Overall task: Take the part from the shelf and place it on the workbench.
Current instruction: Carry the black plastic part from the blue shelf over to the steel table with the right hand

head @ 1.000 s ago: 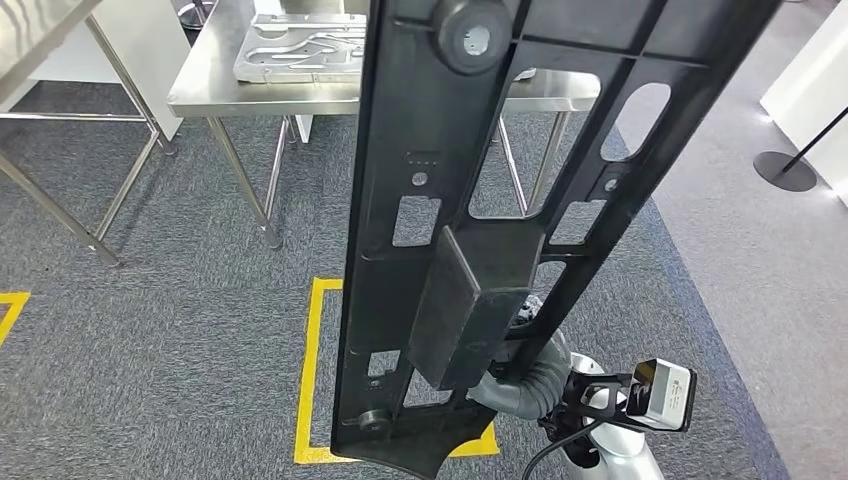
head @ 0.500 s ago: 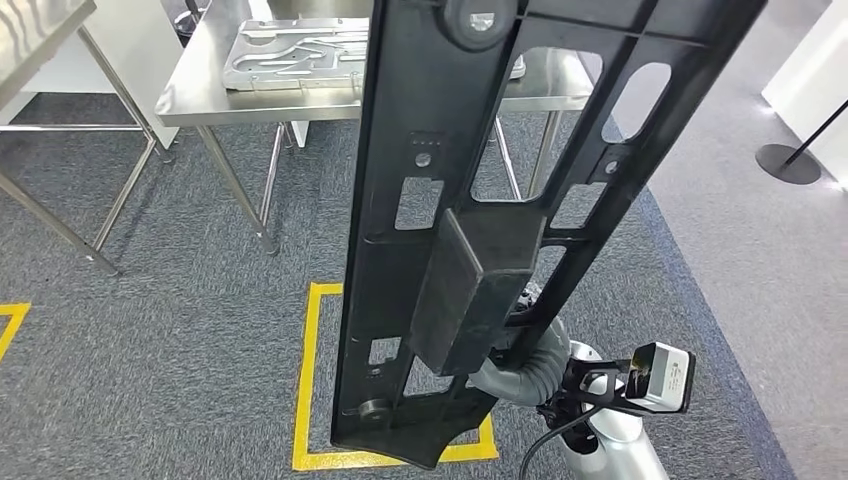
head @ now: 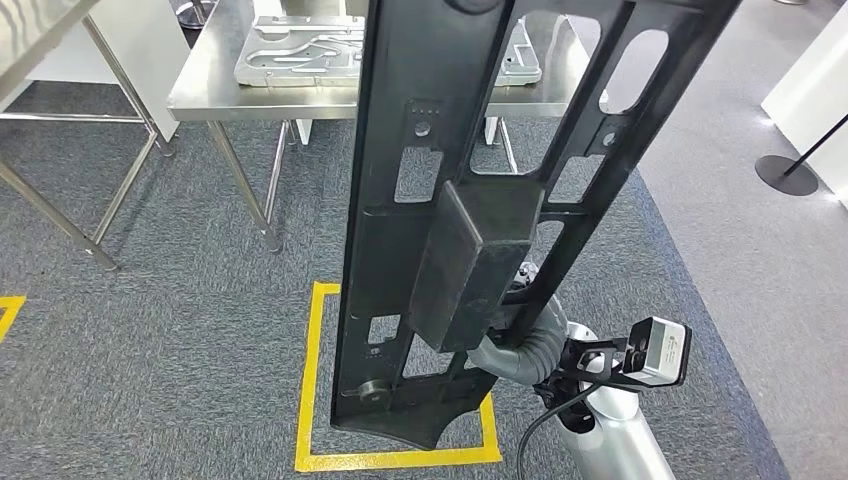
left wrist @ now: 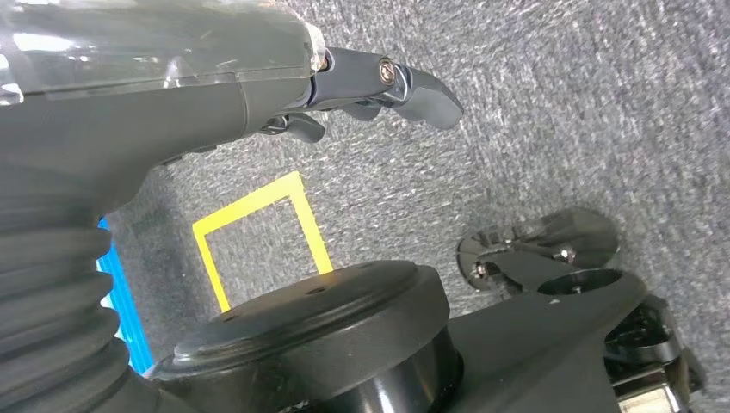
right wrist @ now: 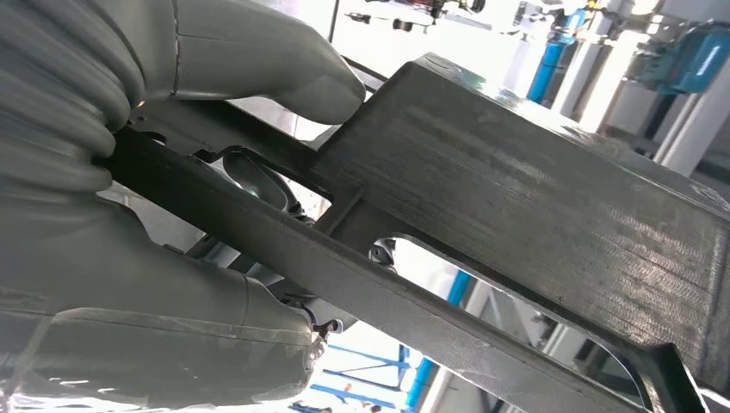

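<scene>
The right hand [right wrist: 172, 215] grips the black part [head: 450, 230] upright; the left hand [left wrist: 284, 86] seemingly hangs empty.

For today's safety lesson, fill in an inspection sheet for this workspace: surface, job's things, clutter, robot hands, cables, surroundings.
Surface: steel workbench ahead, beyond the yellow floor square.
Job's things: long black part held upright, off the bench.
Clutter: grey metal plate on the bench.
Robot hands: right robot hand grips the part; left robot hand holds nothing.
Cables: black cable by the right wrist camera.
Surroundings: grey carpet, second steel table, stanchion base.
</scene>
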{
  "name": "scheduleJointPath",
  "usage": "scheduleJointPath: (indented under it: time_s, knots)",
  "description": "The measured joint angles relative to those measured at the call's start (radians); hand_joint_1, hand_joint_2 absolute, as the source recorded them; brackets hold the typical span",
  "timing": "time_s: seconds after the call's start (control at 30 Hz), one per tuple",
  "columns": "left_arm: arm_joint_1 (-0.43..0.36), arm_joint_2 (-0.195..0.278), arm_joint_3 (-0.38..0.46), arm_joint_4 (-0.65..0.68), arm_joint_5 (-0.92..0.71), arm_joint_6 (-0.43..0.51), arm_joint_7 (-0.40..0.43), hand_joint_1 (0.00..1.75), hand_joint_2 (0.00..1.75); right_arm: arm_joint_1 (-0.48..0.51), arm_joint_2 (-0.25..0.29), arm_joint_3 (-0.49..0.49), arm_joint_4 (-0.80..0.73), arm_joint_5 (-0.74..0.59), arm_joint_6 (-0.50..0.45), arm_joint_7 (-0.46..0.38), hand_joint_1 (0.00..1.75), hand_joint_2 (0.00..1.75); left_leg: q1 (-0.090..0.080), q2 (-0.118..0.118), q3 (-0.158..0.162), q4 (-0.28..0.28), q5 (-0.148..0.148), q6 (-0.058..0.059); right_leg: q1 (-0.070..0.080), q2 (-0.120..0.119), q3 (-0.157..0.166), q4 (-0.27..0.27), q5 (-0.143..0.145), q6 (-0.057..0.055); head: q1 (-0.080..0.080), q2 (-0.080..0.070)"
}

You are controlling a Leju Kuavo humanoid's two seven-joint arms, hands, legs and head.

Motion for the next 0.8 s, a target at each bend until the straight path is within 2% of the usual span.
scheduleJointPath:
  time_s: [0.03,0.07,0.13,0.2,0.27,0.33,0.37,0.4,0.43,0.47,0.5,0.53,0.57,0.7,0.77,0.8]
  knots:
    - [0.000,-0.001,0.000,0.000,0.001,0.001,0.000,0.00,1.75,-0.007,0.000,0.000,0.003,-0.002,0.000,0.000,1.71,1.75,-0.001,0.000,0.003,0.000,-0.004,-0.004,0.004,-0.001,0.024,-0.054,0.017,-0.006,0.000,0.000]
    - [-0.001,-0.001,0.000,0.000,0.002,0.001,0.000,0.00,1.75,-0.013,0.000,0.000,0.007,-0.004,0.000,0.000,1.71,1.75,-0.002,0.000,0.004,0.000,-0.008,-0.008,0.007,-0.001,0.038,-0.085,0.021,-0.011,0.000,0.000]
    - [-0.001,-0.002,0.000,0.001,0.004,0.003,-0.001,0.00,1.75,-0.022,0.000,0.001,0.013,-0.009,0.000,0.002,1.71,1.75,-0.001,0.002,0.006,-0.003,-0.014,-0.018,0.010,0.001,0.042,-0.096,0.013,-0.018,0.000,0.000]
    - [-0.002,-0.001,0.000,0.001,0.005,0.004,-0.001,0.00,1.75,-0.030,0.000,0.001,0.018,-0.012,0.000,0.003,1.71,1.75,0.000,0.003,0.005,0.014,-0.028,-0.029,0.005,0.002,0.055,-0.107,0.012,-0.027,0.000,0.000]
    - [-0.003,-0.001,0.000,0.001,0.005,0.004,-0.003,0.00,1.75,-0.036,0.000,0.001,0.022,-0.014,0.000,0.004,1.71,1.75,0.002,0.004,-0.035,0.102,-0.070,-0.039,-0.001,-0.001,0.070,-0.117,0.008,-0.035,0.000,0.000]
    - [-0.007,-0.001,0.001,0.001,0.005,0.004,-0.005,0.00,1.75,-0.039,0.000,0.001,0.028,-0.014,-0.001,0.004,1.71,1.75,0.007,0.004,-0.110,0.235,-0.118,-0.047,-0.001,-0.004,0.080,-0.117,-0.001,-0.038,0.000,0.000]
    - [-0.010,-0.001,0.001,0.001,0.004,0.003,-0.006,0.00,1.75,-0.039,0.000,0.001,0.031,-0.014,-0.001,0.005,1.71,1.75,0.009,0.005,-0.138,0.276,-0.122,-0.050,0.000,-0.004,0.086,-0.116,-0.007,-0.037,0.000,0.000]
    - [-0.012,-0.001,0.001,0.001,0.002,0.003,-0.005,0.00,1.75,-0.039,0.000,0.001,0.034,-0.014,-0.002,0.006,1.71,1.75,0.011,0.005,-0.149,0.280,-0.105,-0.052,-0.001,-0.004,0.092,-0.115,-0.012,-0.036,0.000,0.000]
    - [-0.013,0.000,0.001,0.001,0.001,0.003,-0.003,0.00,1.75,-0.039,0.000,0.002,0.036,-0.014,-0.002,0.005,1.71,1.75,0.013,0.005,-0.140,0.245,-0.069,-0.053,-0.001,-0.003,0.100,-0.113,-0.019,-0.035,0.000,0.000]
    - [-0.013,0.001,0.001,0.001,-0.001,0.003,-0.002,0.00,1.75,-0.039,0.000,0.002,0.037,-0.015,-0.002,0.005,1.71,1.75,0.014,0.005,-0.115,0.179,-0.022,-0.052,-0.001,-0.002,0.109,-0.112,-0.026,-0.033,0.000,0.000]
    - [-0.011,0.002,0.001,0.001,-0.002,0.003,0.000,0.00,1.75,-0.039,0.000,0.002,0.039,-0.016,-0.002,0.004,1.71,1.75,0.015,0.006,-0.089,0.114,0.012,-0.050,0.000,-0.001,0.116,-0.110,-0.033,-0.029,0.000,0.000]
    - [-0.010,0.003,0.001,0.001,-0.003,0.003,0.000,0.00,1.75,-0.040,0.000,0.002,0.040,-0.017,-0.002,0.002,1.71,1.75,0.014,0.006,-0.067,0.060,0.032,-0.045,0.001,0.001,0.119,-0.108,-0.039,-0.024,0.000,0.000]
    - [-0.009,0.004,0.000,0.001,-0.004,0.002,0.001,0.00,1.75,-0.041,0.000,0.002,0.041,-0.018,-0.002,0.001,1.71,1.75,0.012,0.005,-0.055,0.028,0.038,-0.039,0.002,0.002,0.119,-0.107,-0.042,-0.019,0.000,0.000]
    - [-0.008,0.004,0.000,0.001,-0.009,0.001,0.001,0.00,1.75,-0.045,0.000,0.002,0.043,-0.019,-0.004,-0.002,1.71,1.75,0.011,0.001,-0.045,0.010,0.028,-0.014,0.000,0.002,0.114,-0.098,-0.055,0.006,0.000,0.000]
    - [-0.009,0.004,0.000,0.001,-0.011,0.000,0.002,0.00,1.75,-0.048,0.000,0.002,0.043,-0.020,-0.004,-0.003,1.71,1.75,0.014,0.002,-0.034,0.003,0.025,-0.004,-0.002,0.001,0.075,-0.018,-0.091,0.015,0.000,0.000]
    - [-0.009,0.004,0.000,0.001,-0.011,0.000,0.002,0.00,1.75,-0.048,0.000,0.001,0.043,-0.020,-0.004,-0.003,1.71,1.75,0.013,0.003,-0.030,0.002,0.021,0.000,-0.003,0.001,0.036,0.051,-0.117,0.018,0.000,0.000]
